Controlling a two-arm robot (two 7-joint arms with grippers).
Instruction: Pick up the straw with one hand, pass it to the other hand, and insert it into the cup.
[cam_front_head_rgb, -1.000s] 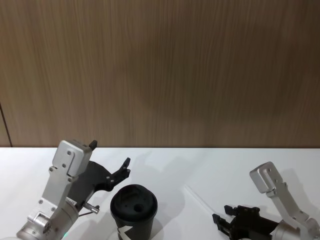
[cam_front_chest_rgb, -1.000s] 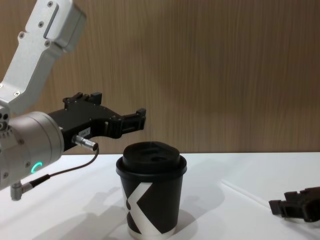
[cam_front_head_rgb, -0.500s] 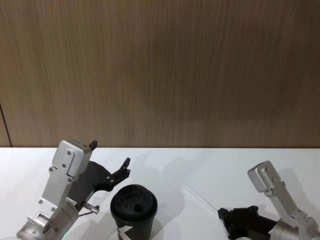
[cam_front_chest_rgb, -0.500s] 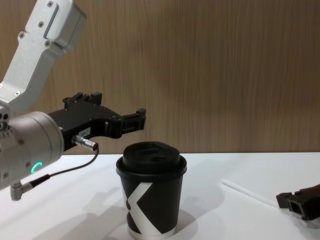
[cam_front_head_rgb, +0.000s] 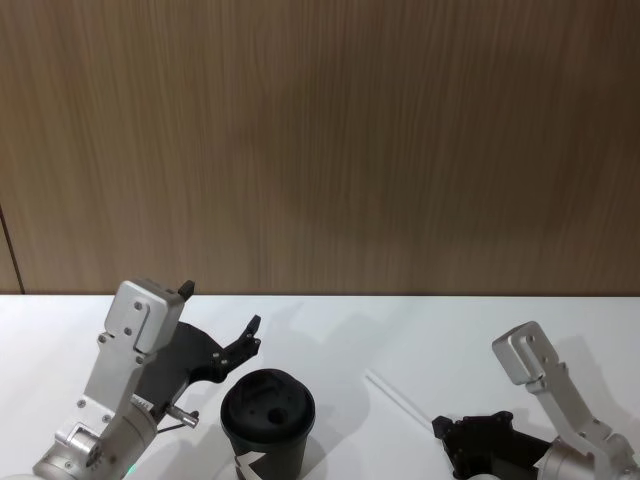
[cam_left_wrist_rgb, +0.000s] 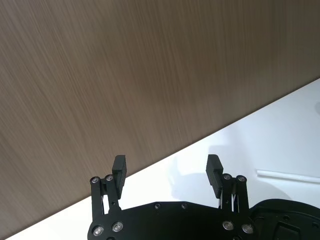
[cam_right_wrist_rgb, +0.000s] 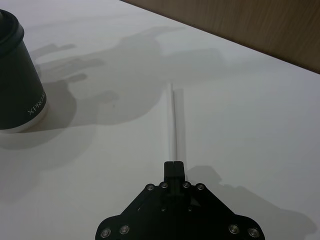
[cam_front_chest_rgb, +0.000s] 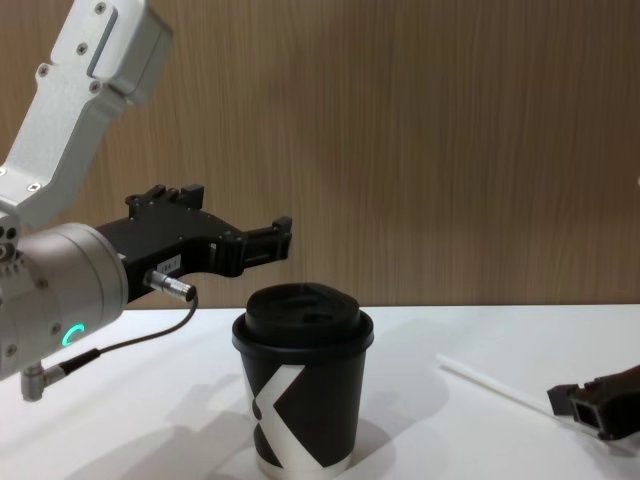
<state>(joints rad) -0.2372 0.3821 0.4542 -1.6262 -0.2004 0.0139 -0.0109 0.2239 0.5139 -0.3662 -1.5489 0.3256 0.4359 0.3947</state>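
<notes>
A wall of brown wood-grain panelling (cam_front_head_rgb: 320, 140) rises behind a plain white table (cam_front_head_rgb: 450, 320), filling the head view from nine o'clock through twelve to three. The tabletop runs across the six o'clock band. A dark vertical seam (cam_front_head_rgb: 11, 250) cuts the panelling at nine o'clock. Soft grey shadows (cam_right_wrist_rgb: 135, 75) spread over the white surface under gentle light.

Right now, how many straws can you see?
1. The white straw sits right of the coffee cup, its near end pinched in the shut right gripper. The open left gripper hovers left of the coffee cup.
</notes>
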